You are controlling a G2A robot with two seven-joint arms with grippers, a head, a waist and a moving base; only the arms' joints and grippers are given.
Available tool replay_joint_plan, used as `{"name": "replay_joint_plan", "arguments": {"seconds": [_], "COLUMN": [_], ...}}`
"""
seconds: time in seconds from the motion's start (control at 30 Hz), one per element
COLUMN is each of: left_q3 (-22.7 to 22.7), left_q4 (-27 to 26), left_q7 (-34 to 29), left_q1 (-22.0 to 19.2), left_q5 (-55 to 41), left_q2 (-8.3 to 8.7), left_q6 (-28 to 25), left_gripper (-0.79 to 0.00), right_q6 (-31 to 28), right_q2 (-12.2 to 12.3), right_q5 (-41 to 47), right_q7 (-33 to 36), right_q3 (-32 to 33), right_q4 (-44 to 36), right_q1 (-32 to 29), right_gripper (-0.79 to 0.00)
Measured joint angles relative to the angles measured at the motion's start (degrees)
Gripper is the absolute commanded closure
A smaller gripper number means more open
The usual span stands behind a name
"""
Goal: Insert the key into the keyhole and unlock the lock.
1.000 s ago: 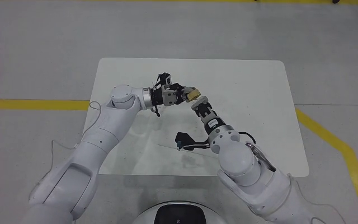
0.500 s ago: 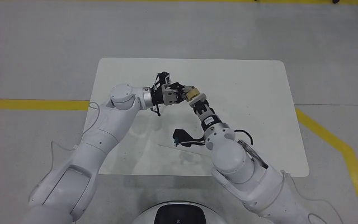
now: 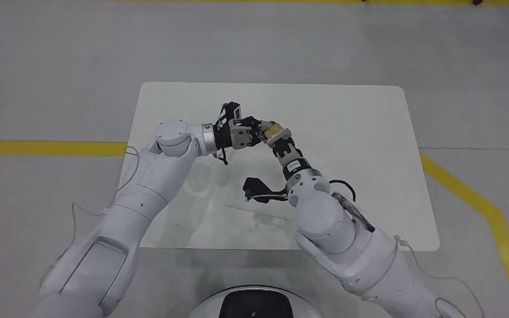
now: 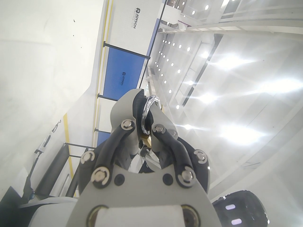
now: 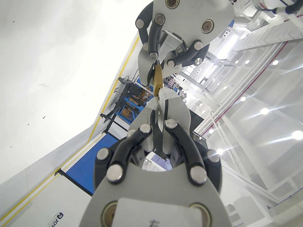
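Key (image 5: 160,112) mostly hidden inside right end effector (image 5: 159,100), lock (image 5: 158,79) seemingly half buried in left end effector (image 4: 148,106)

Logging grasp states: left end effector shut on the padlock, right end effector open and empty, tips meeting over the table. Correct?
No: the right end effector is shut on the key, per the right wrist view. The rest is right: left end effector shut on the padlock, tips meeting over the table.

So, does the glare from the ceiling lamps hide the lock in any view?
Left wrist view: lamps flare into long streaks, but the lock in the left hand is visible. Right wrist view: smaller flares, away from lock and key. Top view: even light, no glare on the table.
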Motion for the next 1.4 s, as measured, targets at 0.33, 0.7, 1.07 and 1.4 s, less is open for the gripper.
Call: {"name": "replay_joint_plan", "arguments": {"seconds": [0.33,0.7,1.07,1.4], "left_q3": [-0.3,-0.5,-2.3,-2.9], "left_q4": [1.0,2.5,6.3,5.5], "left_q7": [-0.6,0.0,1.6,2.5], "left_q1": [-0.3,-0.5,-0.9,-0.3], "left_q5": [-0.7,-1.1,-3.2,-4.1], "left_q2": [-0.19,-0.5,-0.78,-1.42], "left_q6": [1.0,0.8,-3.6,-10.8], "left_gripper": [0.0,0.0,0.0,0.0], "right_q6": [0.0,0.6,4.6,19.2], "right_q2": [-0.7,-1.2,-1.7,-2.8], "right_q5": [2.0,8.5,18.6,43.4], "right_q7": [0.6,0.8,0.7,-12.1], "right_q3": [0.8,6.6,13.4,23.9], "right_q4": [-0.1,-2.7,-4.3,1.9], "right_q1": [0.5,-2.2,-5.6,-9.8], "right_gripper": [-0.585,-0.785,-0.785,-0.745]}}
